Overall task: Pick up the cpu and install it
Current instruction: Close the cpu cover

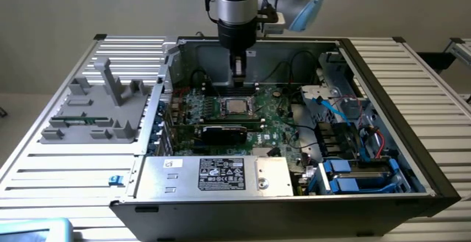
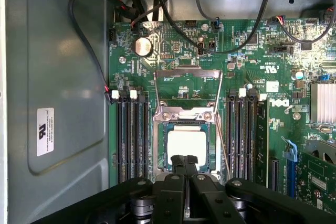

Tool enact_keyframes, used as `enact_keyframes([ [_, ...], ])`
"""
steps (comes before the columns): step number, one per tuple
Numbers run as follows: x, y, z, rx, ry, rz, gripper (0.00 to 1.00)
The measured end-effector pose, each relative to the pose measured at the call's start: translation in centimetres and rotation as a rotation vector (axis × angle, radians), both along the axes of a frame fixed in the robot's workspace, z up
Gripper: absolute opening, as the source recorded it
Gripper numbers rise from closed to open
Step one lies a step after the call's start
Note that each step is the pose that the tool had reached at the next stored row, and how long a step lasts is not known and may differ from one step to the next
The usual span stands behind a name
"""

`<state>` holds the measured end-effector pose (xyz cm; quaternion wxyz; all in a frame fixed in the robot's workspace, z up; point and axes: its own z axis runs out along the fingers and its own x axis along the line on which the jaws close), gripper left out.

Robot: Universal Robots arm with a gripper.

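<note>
The cpu [image 2: 186, 141], a small square chip with a shiny silver top, lies flat in the motherboard socket [image 2: 159, 145]. The socket's metal load plate [image 2: 189, 73] is flipped open to its right in the exterior view. In the exterior view the cpu [image 1: 235, 107] sits at the middle of the green board inside the open computer case. My gripper [image 1: 239, 80] hangs a little above the board, just behind the socket. In the wrist view my gripper [image 2: 184, 162] has its two black fingers pressed together over the cpu's near edge, with nothing between them.
A silver power supply with a white label [image 1: 220, 176] fills the case front. Blue-tabbed drive bays [image 1: 353, 173] stand at the exterior view's right. Memory slots [image 2: 131, 135] flank the socket, black cables [image 2: 89, 45] run along the case wall, and a grey fixture [image 1: 96, 109] sits outside the case.
</note>
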<state>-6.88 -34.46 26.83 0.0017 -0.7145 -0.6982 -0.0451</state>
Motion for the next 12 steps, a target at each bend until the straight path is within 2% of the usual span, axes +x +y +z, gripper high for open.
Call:
enact_keyframes([
  [4,1.2,0.00,-0.01,0.0002,0.0001,0.000,0.11],
  [12,4.6,0.00,-0.01,0.0009,0.0000,0.000,0.11],
])
